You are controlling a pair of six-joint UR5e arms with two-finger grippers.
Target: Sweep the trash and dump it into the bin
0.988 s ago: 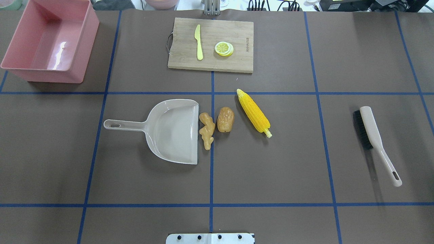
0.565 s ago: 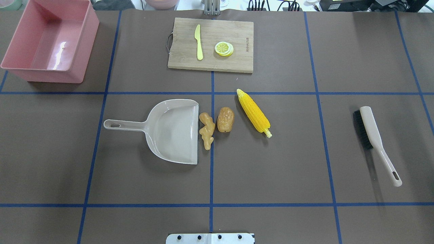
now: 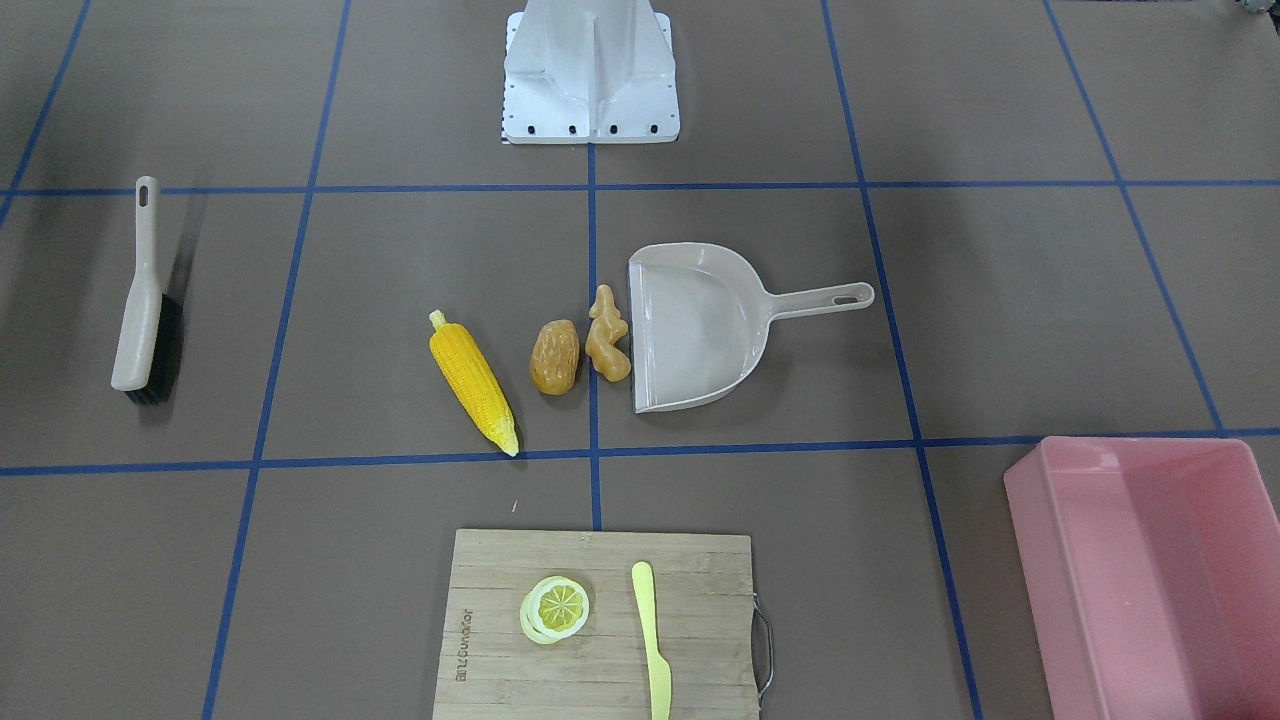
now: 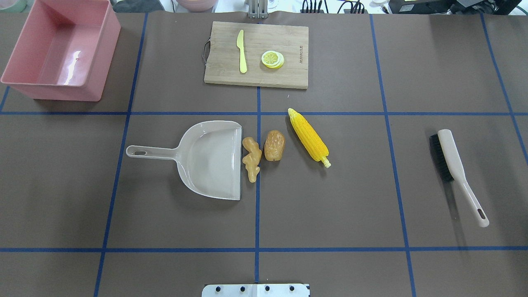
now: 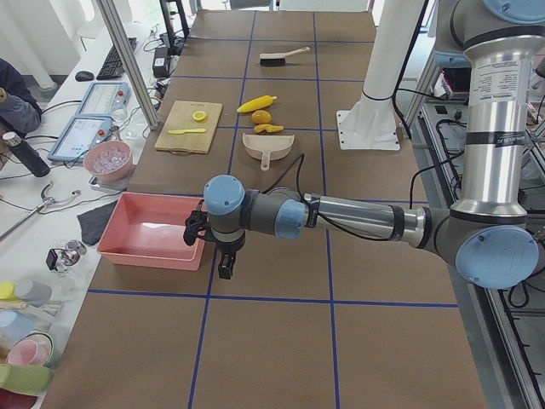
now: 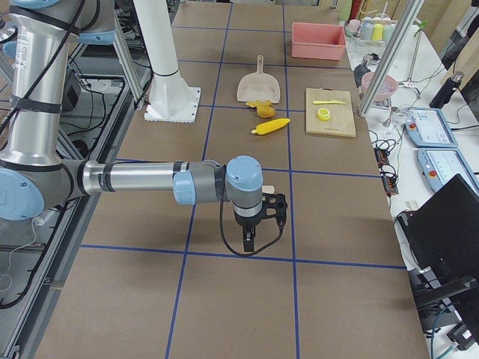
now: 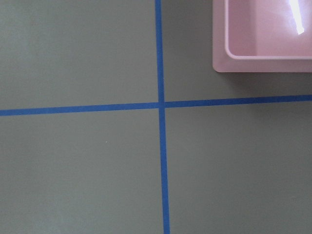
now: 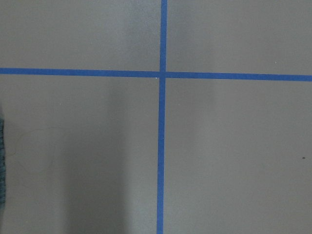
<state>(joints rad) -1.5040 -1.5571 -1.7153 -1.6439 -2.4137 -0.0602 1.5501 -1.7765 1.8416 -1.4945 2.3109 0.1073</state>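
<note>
Table layout, no change from the earlier overhead frames: ginger root (image 4: pixel 251 159) at the open lip of the beige dustpan (image 4: pixel 210 165), potato-like lump (image 4: pixel 274 145) just beside it, corn cob (image 4: pixel 308 137) near on the right; pink bin (image 4: pixel 53 93) at the far left corner, brush (image 4: pixel 449 165) well apart at right. Left gripper (image 5: pixel 225 271) hangs near the bin's corner and right gripper (image 6: pixel 248 242) over bare table. Cannot tell whether either is spread or closed.

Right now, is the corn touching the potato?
Apart. The overhead view shows a strip of bare brown table between the corn and the potato; the front-facing view shows the same gap.
</note>
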